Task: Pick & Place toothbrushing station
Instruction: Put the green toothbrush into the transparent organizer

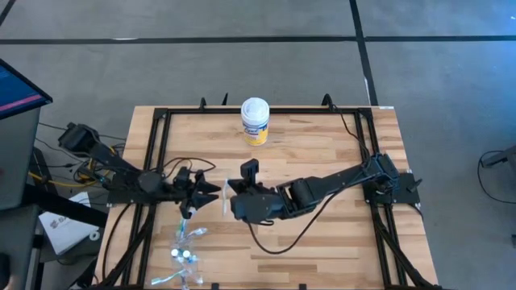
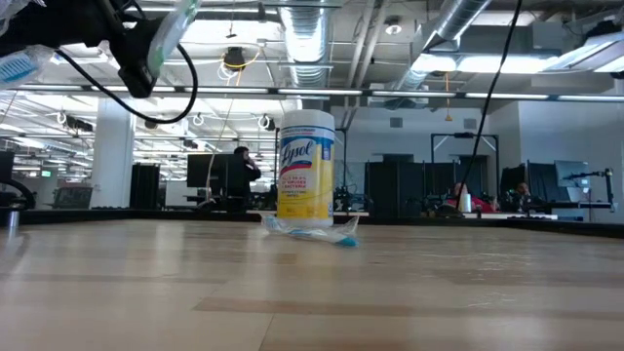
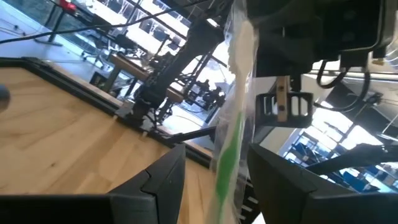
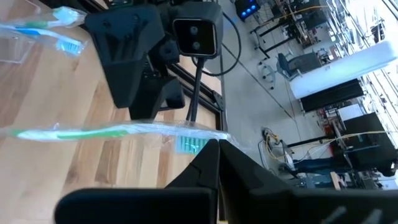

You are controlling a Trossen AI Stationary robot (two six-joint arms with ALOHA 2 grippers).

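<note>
A green toothbrush in a clear wrapper is held above the table between my two grippers; it also shows in the high view and the left wrist view. My right gripper, near the table's middle, is shut on it. My left gripper is open, just left of it, with one finger on either side of the brush's handle. Several more wrapped toothbrushes lie in a pile on the table near the front left. My right gripper pinches the wrapped toothbrush at its bristle end between its two shut fingers. The fingers come level from the table's right and lie across the brush. The brush is lifted clear of the table, and its handle sticks out past my left gripper's fingers.
A white and yellow wipes canister stands at the table's far middle. In the low view one wrapped blue toothbrush lies on the table in front of it. A black frame runs along the table's sides.
</note>
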